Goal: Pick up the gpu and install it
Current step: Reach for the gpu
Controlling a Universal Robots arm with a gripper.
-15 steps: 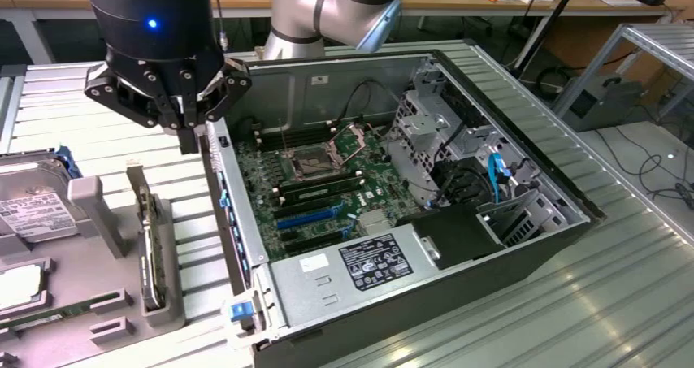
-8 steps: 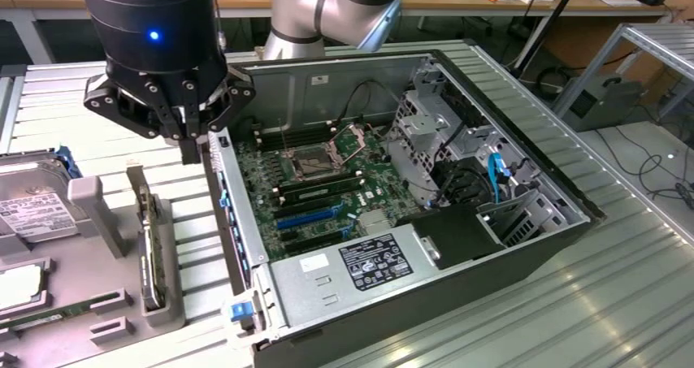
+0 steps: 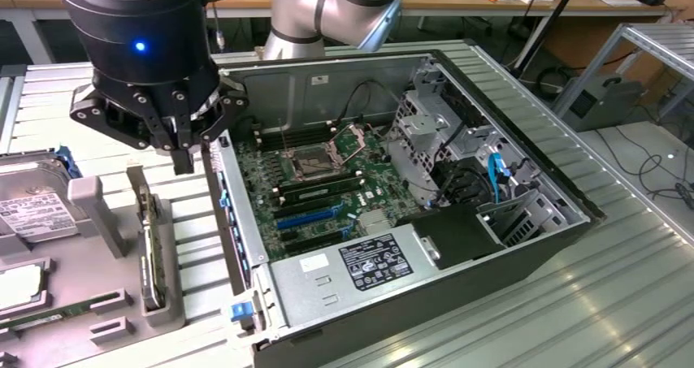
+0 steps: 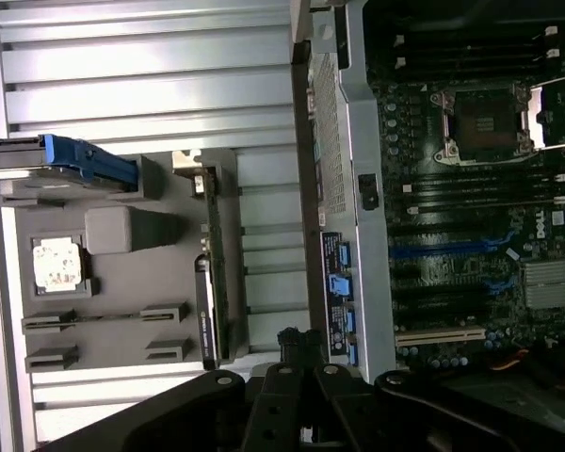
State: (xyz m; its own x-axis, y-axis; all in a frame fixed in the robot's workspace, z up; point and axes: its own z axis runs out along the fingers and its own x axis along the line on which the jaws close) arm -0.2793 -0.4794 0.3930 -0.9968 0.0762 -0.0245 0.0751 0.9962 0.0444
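jaws: fully closed, holding nothing
gpu (image 3: 152,246): on edge in grey holder (image 3: 162,309), 6 o'clock of jaws, exterior view
risk: closed jaws can't straddle card; descent may hit its edge or case wall (image 3: 240,238)

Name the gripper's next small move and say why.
Probably open the jaws and shift sideways over the gpu. The gripper is shut and empty, and it hangs between the case and the gpu, which stands on edge in its holder, untouched.
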